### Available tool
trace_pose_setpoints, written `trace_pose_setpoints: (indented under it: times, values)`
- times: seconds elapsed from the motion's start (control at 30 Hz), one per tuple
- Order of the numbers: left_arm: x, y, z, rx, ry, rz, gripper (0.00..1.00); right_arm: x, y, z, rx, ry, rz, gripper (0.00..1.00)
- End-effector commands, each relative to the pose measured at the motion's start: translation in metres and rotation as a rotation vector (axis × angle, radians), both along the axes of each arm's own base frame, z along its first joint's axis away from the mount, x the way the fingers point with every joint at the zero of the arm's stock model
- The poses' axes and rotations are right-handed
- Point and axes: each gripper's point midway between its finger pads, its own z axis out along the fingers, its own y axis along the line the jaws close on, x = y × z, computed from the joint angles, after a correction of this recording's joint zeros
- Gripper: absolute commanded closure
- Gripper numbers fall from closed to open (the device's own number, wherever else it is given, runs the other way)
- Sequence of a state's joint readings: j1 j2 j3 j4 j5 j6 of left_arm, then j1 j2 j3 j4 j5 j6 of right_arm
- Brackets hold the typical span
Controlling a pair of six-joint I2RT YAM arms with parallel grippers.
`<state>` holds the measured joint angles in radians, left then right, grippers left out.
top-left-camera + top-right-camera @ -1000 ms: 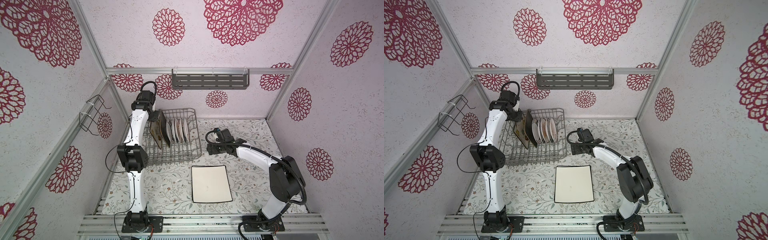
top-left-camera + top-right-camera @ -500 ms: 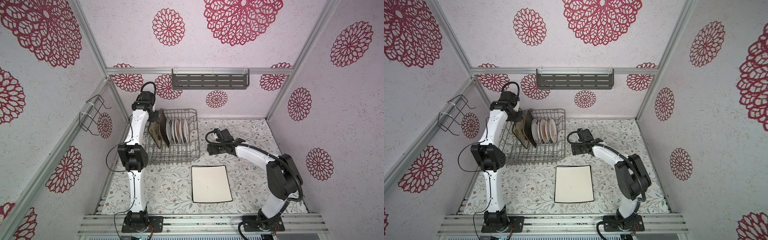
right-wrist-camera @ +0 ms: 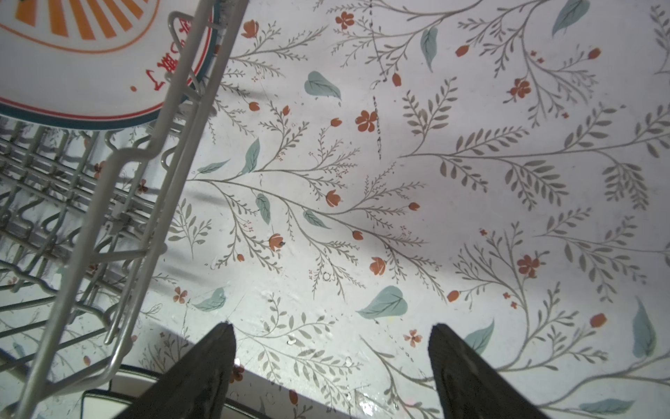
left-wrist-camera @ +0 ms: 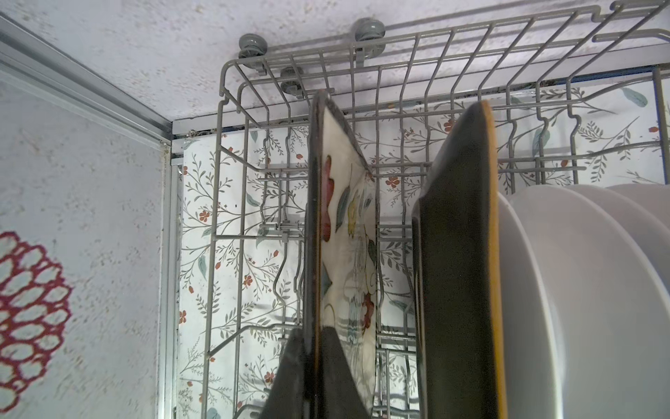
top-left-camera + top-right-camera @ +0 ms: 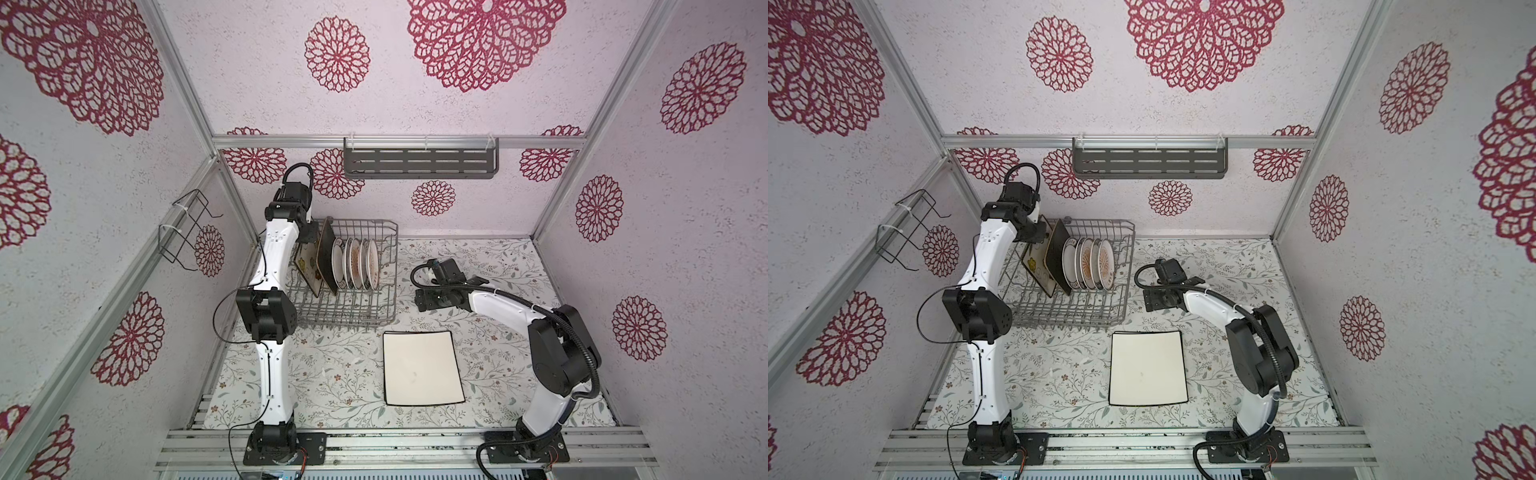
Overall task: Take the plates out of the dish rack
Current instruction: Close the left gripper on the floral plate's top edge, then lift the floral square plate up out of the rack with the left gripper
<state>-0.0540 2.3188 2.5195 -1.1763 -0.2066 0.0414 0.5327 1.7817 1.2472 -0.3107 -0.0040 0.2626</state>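
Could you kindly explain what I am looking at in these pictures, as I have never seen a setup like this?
These are two robot arms mounted at the front of a table, each ending in a two-fingered gripper. The two wide pictures come from two cameras overhead; the two close-ups come from small cameras on the wrists. On the table stands a wire dish rack holding a flowered plate, a dark plate and several round plates, all on edge. One white plate lies flat in front of the rack. The left gripper is shut on the flowered plate's edge. The right gripper is open and empty, beside the rack.
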Motion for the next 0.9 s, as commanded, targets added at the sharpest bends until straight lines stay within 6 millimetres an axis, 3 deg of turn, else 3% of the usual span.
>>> trace_pose_setpoints:
  times: [0.0, 0.37, 0.77, 0.87]
  values:
    - [-0.002, 0.007, 0.069, 0.104, -0.157, 0.024, 1.00, 0.011, 0.003, 0.018, 0.014, -0.046, 0.002, 0.13]
    - [-0.009, 0.013, 0.139, 0.128, -0.377, 0.095, 1.00, 0.012, 0.004, 0.016, 0.034, -0.051, -0.002, 0.13]
    - [-0.038, 0.016, 0.197, 0.123, -0.500, 0.110, 1.00, 0.039, 0.046, 0.055, 0.261, -0.123, 0.023, 0.17]
    - [-0.058, 0.019, 0.226, 0.125, -0.555, 0.116, 1.00, 0.045, 0.060, 0.062, 0.333, -0.123, 0.034, 0.19]
